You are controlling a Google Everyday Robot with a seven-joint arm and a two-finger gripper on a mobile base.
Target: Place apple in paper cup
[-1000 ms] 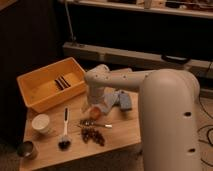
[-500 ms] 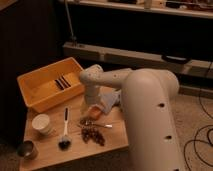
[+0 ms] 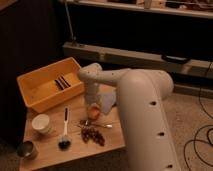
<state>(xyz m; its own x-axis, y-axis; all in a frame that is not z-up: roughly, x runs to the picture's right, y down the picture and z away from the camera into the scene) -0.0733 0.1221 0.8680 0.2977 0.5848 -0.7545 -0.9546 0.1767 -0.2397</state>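
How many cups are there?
2. The white paper cup stands near the left edge, the dark metal cup at the front-left corner. The claw is at the apple. The arm may hide more.

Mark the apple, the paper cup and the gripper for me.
apple (image 3: pixel 94 112): camera view, on its orange front face.
paper cup (image 3: pixel 41 122): camera view, on its pale inside.
gripper (image 3: pixel 93 105): camera view, at its tip, directly over the apple.

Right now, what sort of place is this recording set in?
Probably a lab or test room: a small wooden table on speckled floor, loose cables at the right, a yellow bin. The gripper sits low over the table, at the apple.
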